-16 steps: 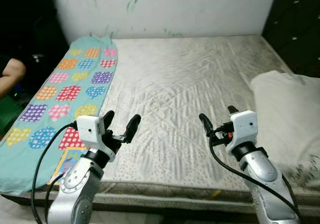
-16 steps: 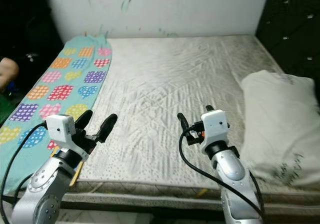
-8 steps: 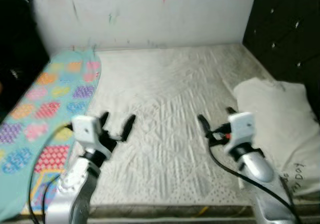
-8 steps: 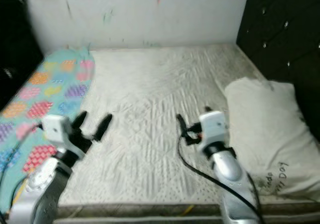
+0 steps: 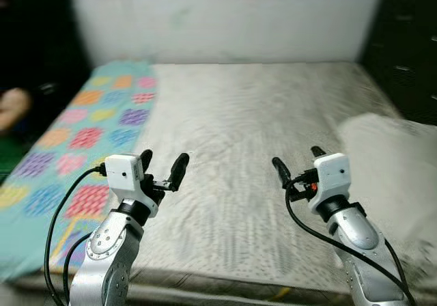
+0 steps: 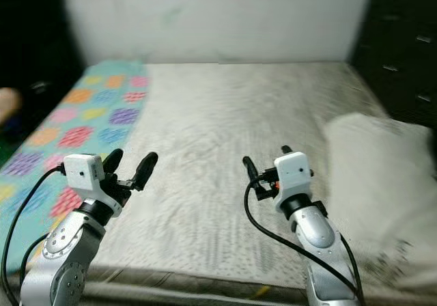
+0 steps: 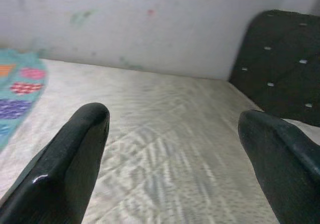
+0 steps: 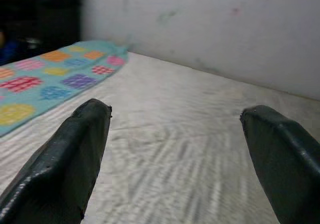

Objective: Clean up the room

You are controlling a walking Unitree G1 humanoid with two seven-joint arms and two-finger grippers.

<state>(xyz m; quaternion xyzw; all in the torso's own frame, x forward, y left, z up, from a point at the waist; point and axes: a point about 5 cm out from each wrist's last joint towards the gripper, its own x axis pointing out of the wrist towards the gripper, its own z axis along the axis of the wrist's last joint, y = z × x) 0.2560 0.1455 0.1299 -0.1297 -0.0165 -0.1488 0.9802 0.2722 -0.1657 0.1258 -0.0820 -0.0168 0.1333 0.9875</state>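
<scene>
Since half a second ago the whole scene is seen shifted to the right, which is taken as a turn of the camera and not a move of the things; the pillow (image 5: 392, 162) is now cut by the right edge and more of the blanket (image 5: 82, 138) is brought back into view; both arms are held in much the same pose as before.

At the far left a person's arm (image 5: 13, 106) is glimpsed, blurred, against the dark. Beside it the blanket, teal with coloured hearts, is laid flat along the left side of the mattress (image 5: 239, 121), reaching from near the wall (image 5: 225, 19) to the front edge. The left gripper (image 5: 161, 169) is held above the mattress just beside the blanket's inner edge; its fingers (image 7: 70, 169) are spread wide and nothing is held between them. The bare quilted mattress is seen between the two arms. The right gripper (image 5: 298, 161) is raised over the mattress to the left of the pillow, apart from it; its fingers (image 8: 70, 164) are likewise spread wide with nothing between them. The white pillow is lying at the right side of the mattress; a dark tufted headboard (image 5: 410, 46) is seen behind it.
</scene>
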